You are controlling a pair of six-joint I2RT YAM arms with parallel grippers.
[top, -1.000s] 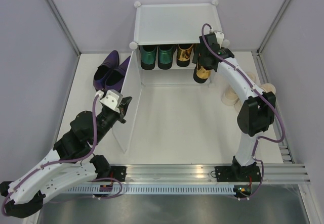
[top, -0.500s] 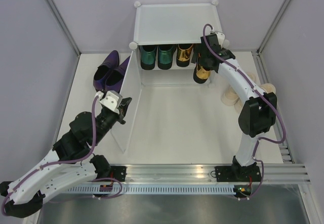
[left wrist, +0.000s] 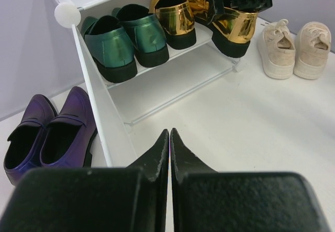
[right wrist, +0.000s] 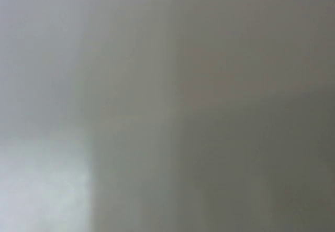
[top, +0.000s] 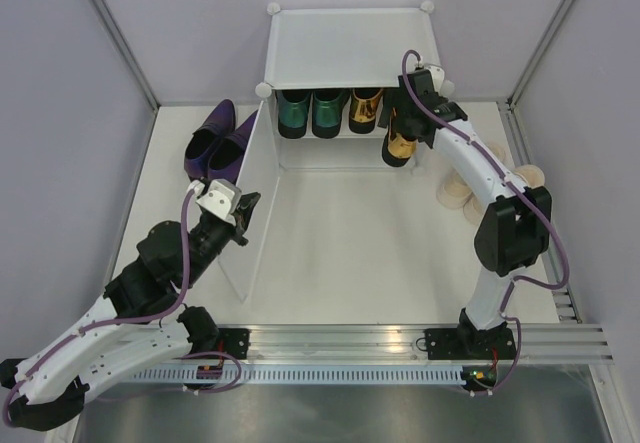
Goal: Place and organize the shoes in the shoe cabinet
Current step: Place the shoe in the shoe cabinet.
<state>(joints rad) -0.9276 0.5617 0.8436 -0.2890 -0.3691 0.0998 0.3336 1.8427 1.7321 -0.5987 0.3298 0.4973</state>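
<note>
Right end effector (top: 404, 113) open at gold loafer (top: 398, 148) at right front edge of shoe cabinet (top: 345, 48) shelf. Second gold loafer (left wrist: 175, 22) and green loafers (left wrist: 128, 41) shelved. Left end effector (left wrist: 169, 153) fingers pressed together, beside open door panel (top: 252, 203). Bare desk (top: 350, 233) before cabinet. Sneakers (left wrist: 296, 48) unobstructed only in left wrist view. Right wrist view is grey blur.

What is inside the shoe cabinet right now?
Both green loafers and one gold loafer sit on its shelf; the right pincer is open at the second gold loafer at the opening. Deeper interior is hidden.
</note>
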